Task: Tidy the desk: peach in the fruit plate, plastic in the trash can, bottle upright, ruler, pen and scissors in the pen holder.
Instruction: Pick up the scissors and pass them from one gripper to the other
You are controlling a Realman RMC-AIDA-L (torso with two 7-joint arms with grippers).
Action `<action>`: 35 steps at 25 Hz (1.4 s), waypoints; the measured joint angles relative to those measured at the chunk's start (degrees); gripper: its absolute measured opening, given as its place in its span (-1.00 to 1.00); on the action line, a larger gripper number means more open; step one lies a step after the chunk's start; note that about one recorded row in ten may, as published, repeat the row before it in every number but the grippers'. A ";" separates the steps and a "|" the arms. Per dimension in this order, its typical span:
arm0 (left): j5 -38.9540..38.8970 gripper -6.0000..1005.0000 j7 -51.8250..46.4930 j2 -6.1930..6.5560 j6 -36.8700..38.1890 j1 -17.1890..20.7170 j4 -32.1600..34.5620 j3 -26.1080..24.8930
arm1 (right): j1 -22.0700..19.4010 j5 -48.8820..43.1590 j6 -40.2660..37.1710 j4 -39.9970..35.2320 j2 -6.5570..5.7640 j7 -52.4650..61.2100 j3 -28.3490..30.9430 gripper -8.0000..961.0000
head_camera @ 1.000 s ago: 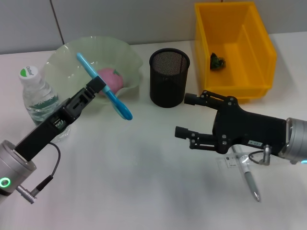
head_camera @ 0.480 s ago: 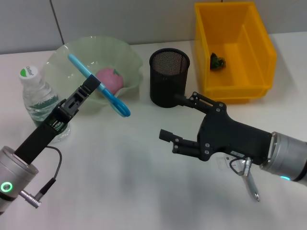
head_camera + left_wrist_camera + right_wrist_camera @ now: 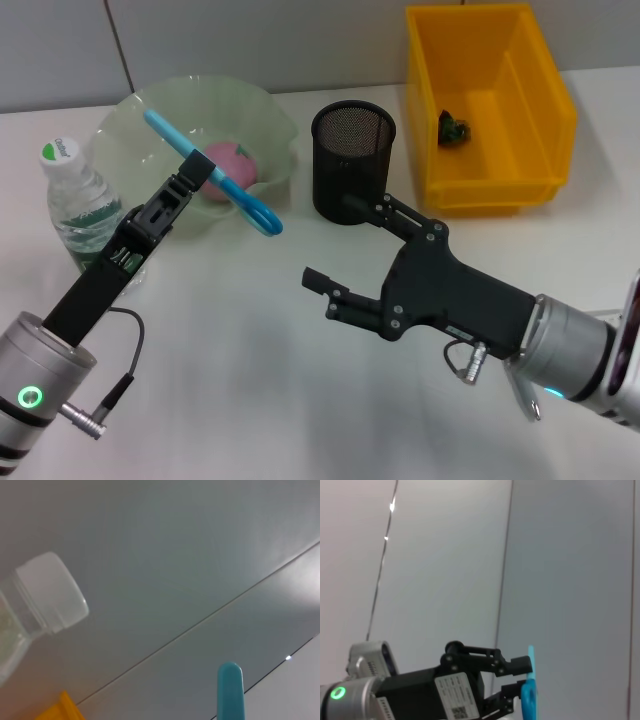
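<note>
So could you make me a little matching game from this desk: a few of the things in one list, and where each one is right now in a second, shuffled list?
Things:
1. blue scissors
2. peach
3. green plastic scrap
4. water bottle

Places:
A. lying inside the yellow bin
B. standing upright at the table's left side
C. held up in the air by the left gripper
D. resting in the pale green fruit plate

Pairs: 1-C, 2-D, 3-A, 4-B
</note>
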 joint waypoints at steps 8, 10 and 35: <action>8.70 -0.50 1.51 0.00 -1.18 0.70 -1.80 -9.55 | 1.29 -0.07 1.52 5.48 0.03 -8.14 3.40 0.67; 9.54 -0.49 1.60 0.00 -1.81 0.65 -2.25 -10.64 | 1.70 -0.08 1.59 6.16 0.03 -9.17 3.81 0.67; 15.55 -0.49 2.78 0.00 -3.62 1.04 -5.98 -18.79 | 3.76 -0.51 2.68 8.75 0.04 -16.28 7.01 0.66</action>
